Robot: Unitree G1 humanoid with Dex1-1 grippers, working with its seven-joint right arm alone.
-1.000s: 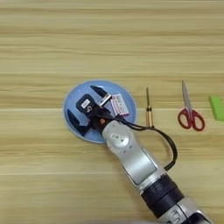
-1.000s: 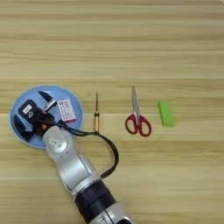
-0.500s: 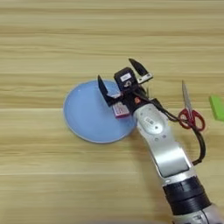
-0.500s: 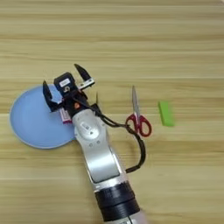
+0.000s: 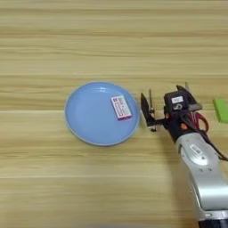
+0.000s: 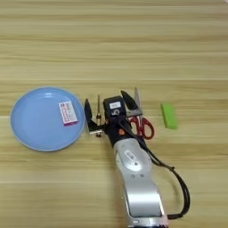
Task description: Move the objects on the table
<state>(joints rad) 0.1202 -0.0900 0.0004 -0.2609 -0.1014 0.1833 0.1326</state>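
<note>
Your right pincer (image 6: 108, 107) sits mid-frame over table (image 6: 114, 40), fingers spread apart, clamped on nothing. Screwdriver (image 6: 98, 116) lies between the spread fingers, partly hidden. Scissors (image 6: 141, 121) just right of pincer. White-and-pink box (image 5: 121, 107) rests inside blue plate (image 5: 89, 120), left of centre. Green block (image 6: 168, 116) further right.

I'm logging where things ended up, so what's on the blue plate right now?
Only the small white-and-pink box lies on the light-blue plate, toward its right side. The rest of the plate shows bare. Whatever is under the box is covered.
</note>
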